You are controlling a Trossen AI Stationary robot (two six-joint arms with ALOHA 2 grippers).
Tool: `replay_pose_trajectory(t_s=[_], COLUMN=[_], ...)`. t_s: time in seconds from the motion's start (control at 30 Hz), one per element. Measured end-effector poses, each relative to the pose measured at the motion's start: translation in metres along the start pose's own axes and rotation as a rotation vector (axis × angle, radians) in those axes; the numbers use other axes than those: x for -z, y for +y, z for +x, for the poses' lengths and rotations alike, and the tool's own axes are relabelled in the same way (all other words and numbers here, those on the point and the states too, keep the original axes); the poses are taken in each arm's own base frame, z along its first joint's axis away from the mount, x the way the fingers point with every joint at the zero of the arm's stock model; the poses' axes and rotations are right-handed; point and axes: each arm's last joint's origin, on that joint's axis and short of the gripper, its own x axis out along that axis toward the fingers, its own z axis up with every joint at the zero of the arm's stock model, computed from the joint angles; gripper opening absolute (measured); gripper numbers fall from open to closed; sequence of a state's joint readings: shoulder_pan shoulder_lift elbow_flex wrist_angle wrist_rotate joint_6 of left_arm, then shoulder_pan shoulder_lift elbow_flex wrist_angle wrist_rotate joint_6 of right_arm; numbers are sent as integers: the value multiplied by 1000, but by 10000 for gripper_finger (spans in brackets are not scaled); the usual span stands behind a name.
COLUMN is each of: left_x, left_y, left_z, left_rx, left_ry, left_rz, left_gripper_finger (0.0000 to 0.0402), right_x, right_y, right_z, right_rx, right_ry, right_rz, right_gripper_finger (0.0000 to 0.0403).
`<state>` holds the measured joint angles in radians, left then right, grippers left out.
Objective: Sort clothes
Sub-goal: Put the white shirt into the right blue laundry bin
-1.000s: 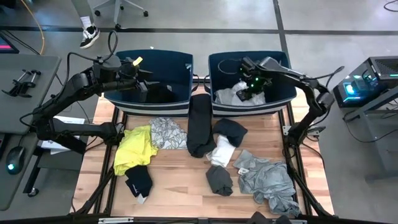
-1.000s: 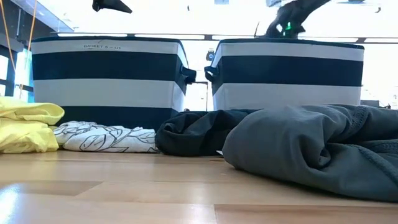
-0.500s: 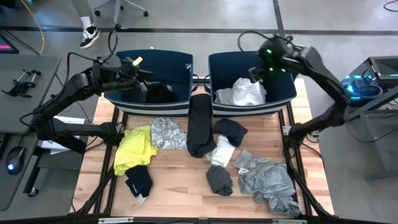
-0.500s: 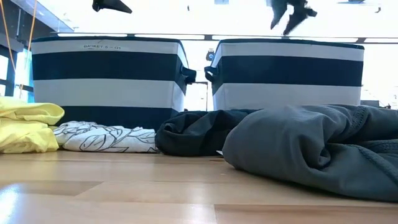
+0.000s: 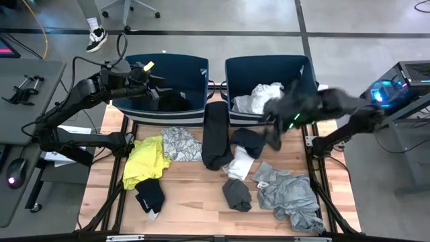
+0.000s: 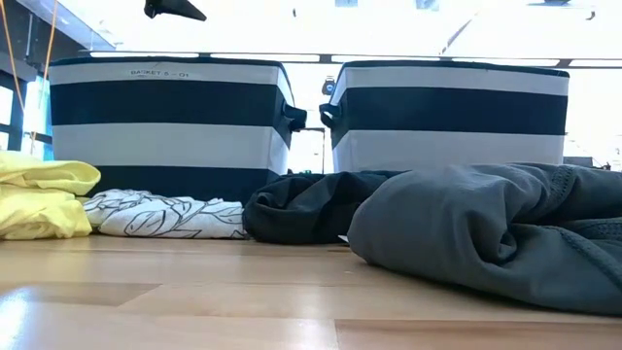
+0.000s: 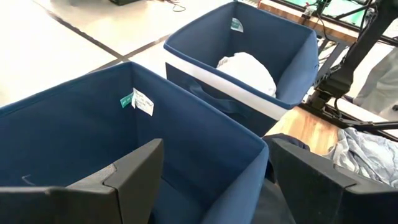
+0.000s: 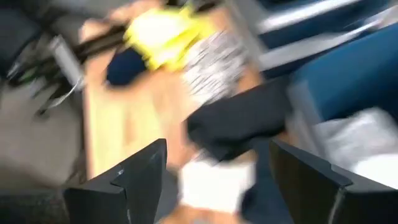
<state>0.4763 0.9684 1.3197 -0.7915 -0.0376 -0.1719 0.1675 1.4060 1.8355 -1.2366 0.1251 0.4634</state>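
Several small garments lie on the wooden table: a neon yellow one [image 5: 144, 161], a patterned grey-white one [image 5: 180, 142], a long black one [image 5: 215, 134], a dark one [image 5: 250, 141], a white one [image 5: 238, 165], a dark grey one [image 5: 236, 193], a light grey one [image 5: 289, 195] and a small black one [image 5: 150, 196]. A white garment [image 5: 259, 99] lies in the right bin [image 5: 235, 67], and a dark one [image 5: 173, 102] lies in the left bin [image 5: 195, 64]. My left gripper [image 5: 151, 84] hangs open and empty over the left bin. My right gripper [image 5: 275, 131], blurred, is open and empty above the dark garment, just before the right bin's near wall.
The two dark blue bins stand side by side at the table's far edge. In the low view the dark grey garment [image 6: 486, 233] fills the near right. Bare wood [image 5: 195, 195] shows at the near middle. A desk [image 5: 27, 81] stands off the table's left.
My right gripper has risen out of the right bin, where it was low over the white garment, and swung quickly toward the table's near edge, over the bin's near wall, to above the dark garment. The white garment stays in the bin.
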Motion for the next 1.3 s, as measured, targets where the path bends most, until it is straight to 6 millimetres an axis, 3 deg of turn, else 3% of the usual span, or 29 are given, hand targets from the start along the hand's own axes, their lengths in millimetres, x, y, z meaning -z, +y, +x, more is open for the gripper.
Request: replay_pose_trajectory(t_s=[0.17, 0.3, 0.5, 0.73, 0.93, 1.1, 1.17, 1.3], left_x=[1, 2, 10, 15, 16, 17, 17, 18], left_y=[0, 0, 1, 0, -4, -6, -7, -8], left_z=[0, 0, 0, -1, -2, -2, -2, -2], left_rx=[-1, -4, 16, 41, 61, 75, 79, 86], left_ry=[7, 26, 104, 164, 173, 178, 179, 180], left_rz=[0, 1, 3, 4, 24, 34, 38, 45], left_gripper_finger=[282, 282, 282, 282, 282, 282, 282, 282], right_x=[10, 31, 98, 146, 164, 168, 164, 146], right_y=[35, 41, 17, -26, -44, -41, -37, -27], right_z=[62, 121, 198, 260, 288, 293, 287, 255], right_rx=[-18, -7, 26, 83, 153, 152, 133, 79], right_ry=[222, 405, 504, 463, 504, 520, 531, 579], right_rz=[-109, -212, -215, -82, 48, 94, 99, 154], right_gripper_finger=[265, 257, 228, 211, 169, 38, 16, 23])
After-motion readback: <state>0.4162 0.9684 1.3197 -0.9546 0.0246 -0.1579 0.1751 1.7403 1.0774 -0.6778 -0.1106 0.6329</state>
